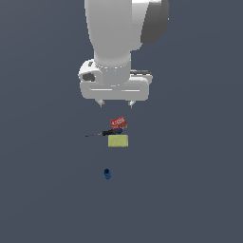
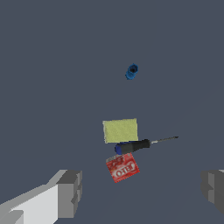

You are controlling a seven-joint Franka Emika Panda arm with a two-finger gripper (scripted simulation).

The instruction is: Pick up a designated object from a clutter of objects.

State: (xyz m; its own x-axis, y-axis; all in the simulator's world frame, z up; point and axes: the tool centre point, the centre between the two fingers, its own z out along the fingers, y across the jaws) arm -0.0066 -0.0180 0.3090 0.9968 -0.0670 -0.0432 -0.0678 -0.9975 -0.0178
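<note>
While the jaws hang parted, the screwdriver [image 1: 105,133] lies flat, shaft toward the exterior view's left.

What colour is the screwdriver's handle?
The screwdriver has a black handle with a blue end, clearest in the wrist view.

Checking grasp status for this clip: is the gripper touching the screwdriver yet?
Apart. In the exterior view the gripper hangs open above the screwdriver, with bare floor between; the wrist view shows the screwdriver lying beyond the fingers.
</note>
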